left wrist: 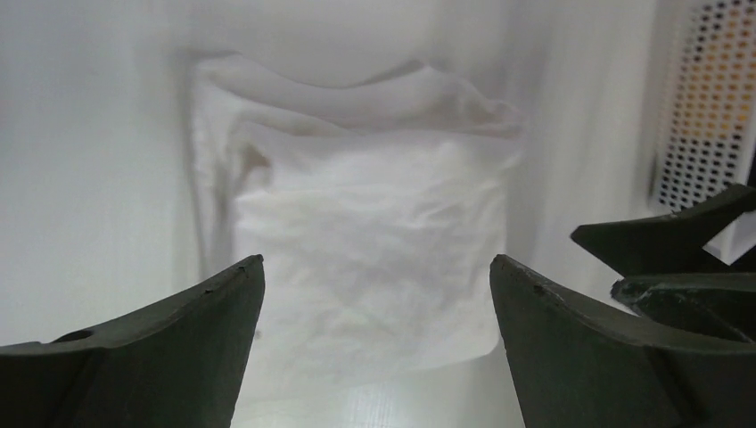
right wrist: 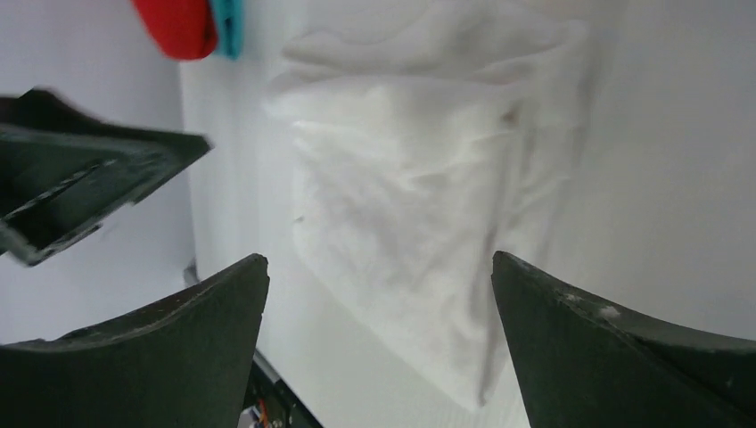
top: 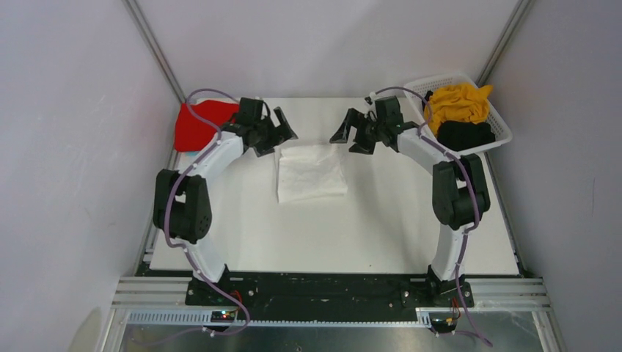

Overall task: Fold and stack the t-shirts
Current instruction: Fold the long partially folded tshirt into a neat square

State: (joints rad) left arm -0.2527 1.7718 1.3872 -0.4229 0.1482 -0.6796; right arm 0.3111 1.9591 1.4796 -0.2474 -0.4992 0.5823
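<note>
Fingers (left wrist: 178, 348) of the left hand (top: 282, 132) stood wide apart with nothing held between them. The right hand (top: 348, 136) faced it, its two dark fingers spread just as wide and also empty. Both hands were near each other but apart, over the far part of the white bench (top: 367, 227).

A folded white cotton t-shirt (top: 312, 172) lay flat on the bench, below the gap between the two hands and reaching back towards the arm bases. It formed a rough rectangle of wrinkled layers. In each wrist view it filled the space between that hand's fingers, with neither hand touching it.

A folded red cotton t-shirt (top: 196, 123) sat beyond the left hand's outer side, at the bench's far left corner. A strip of light blue cloth (right wrist: 229, 22) showed against its edge; whether this was a whole shirt could not be told.

Outside the right hand, a white slotted plastic basket (top: 440, 79) stood at the far right corner. It held a crumpled mustard yellow t-shirt (top: 458, 103), and a black t-shirt (top: 466, 134) bunched on the side nearer the arm bases.
</note>
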